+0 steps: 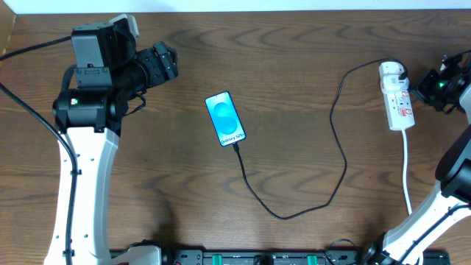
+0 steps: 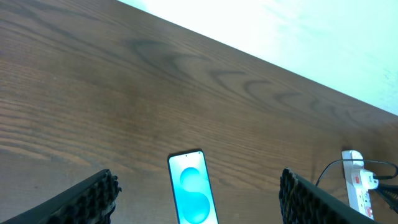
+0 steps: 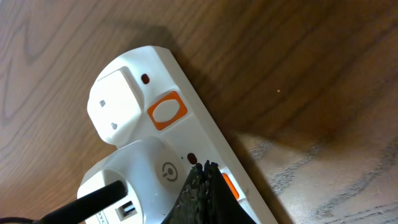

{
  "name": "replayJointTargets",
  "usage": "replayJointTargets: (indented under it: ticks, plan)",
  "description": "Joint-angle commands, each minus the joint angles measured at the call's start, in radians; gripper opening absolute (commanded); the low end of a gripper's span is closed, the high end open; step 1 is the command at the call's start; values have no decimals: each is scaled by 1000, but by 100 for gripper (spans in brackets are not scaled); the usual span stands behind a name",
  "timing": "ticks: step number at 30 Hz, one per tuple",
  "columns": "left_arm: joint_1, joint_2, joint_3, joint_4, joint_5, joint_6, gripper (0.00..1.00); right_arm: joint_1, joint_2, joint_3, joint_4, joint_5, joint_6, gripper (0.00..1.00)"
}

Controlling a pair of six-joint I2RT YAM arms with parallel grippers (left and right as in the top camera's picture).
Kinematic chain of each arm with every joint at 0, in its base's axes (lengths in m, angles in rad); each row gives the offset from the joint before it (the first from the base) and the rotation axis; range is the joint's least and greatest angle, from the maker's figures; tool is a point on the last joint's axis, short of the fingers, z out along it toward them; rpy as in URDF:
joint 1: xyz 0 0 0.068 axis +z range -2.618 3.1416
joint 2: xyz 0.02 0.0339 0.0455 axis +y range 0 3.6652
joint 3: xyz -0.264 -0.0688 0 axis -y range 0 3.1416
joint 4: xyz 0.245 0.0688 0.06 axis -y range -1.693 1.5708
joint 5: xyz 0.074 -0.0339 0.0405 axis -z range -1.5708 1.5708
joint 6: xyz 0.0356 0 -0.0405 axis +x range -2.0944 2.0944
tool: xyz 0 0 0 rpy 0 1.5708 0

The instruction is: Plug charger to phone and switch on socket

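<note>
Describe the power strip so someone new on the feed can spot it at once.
Look at the right end of the wooden table, beside the right gripper. The socket is a long white strip lying there, its white cord trailing toward the near edge. Unlike the blue-screened phone mid-table, it has orange-red switches and the charger plugged into its far end.

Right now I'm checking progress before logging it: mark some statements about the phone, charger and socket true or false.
1. The phone has a lit screen. True.
2. The left end effector grips the phone. False: the left end effector is open, apart from it.
3. The right end effector is shut, over the socket. True.
4. The charger cable lies coiled on the phone. False: the charger cable loops over the table from phone to socket.
</note>
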Motion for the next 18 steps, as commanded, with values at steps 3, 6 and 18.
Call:
replayJointTargets:
  ticks: [3, 6, 18]
  plan:
    - [2, -8, 5, 0, -13, 2, 85, 22, 53, 12, -6, 2, 23, 1]
    - [2, -8, 5, 0, -13, 2, 85, 31, 57, 12, -13, 0, 23, 1]
    - [2, -8, 5, 0, -13, 2, 85, 63, 57, 12, -86, 0, 28, 1]
